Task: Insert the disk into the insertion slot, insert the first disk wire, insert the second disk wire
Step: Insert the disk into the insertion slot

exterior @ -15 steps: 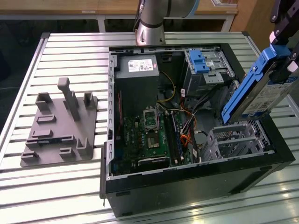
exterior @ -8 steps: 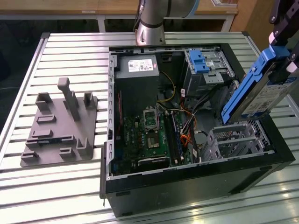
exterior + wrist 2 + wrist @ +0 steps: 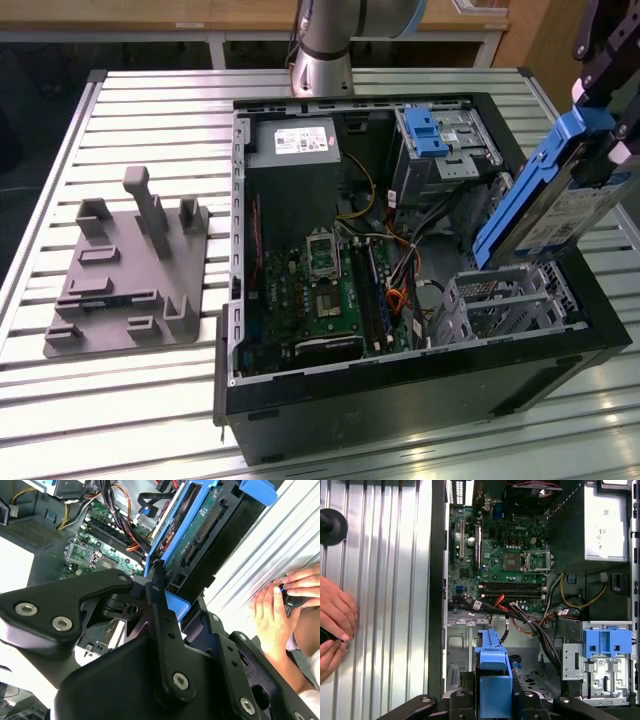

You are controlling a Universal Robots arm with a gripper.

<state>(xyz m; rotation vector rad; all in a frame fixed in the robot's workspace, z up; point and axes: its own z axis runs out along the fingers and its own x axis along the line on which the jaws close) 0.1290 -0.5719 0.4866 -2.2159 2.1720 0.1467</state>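
**Black gripper (image 3: 598, 112) holds the blue-framed silver disk (image 3: 545, 205) tilted over the sheet-metal insertion slot (image 3: 500, 300)**

We see an open black computer case (image 3: 400, 390) lying on a slatted metal table (image 3: 130, 110). At 3 o'clock in the exterior view, the gripper holds the disk, a flat rectangular hard drive with a white label. In the second wrist view, its fingers (image 3: 161, 605) pinch the bright blue plastic frame at the upper end.

The disk hangs slanted in the air. Its lower end is just above the insertion slot, a small silver-grey cage with cut-out sides at 4 o'clock in the case. The disk is not yet inside.

We judge that gripping the top leaves the lower end free, and that the slant aims it at the cage's opening.

Orange and black wires (image 3: 400, 275) lie loose near the case's middle. A grey moulded fixture (image 3: 130, 270) sits at 9 o'clock. A person's hand (image 3: 335, 615) rests on the table beside the case.
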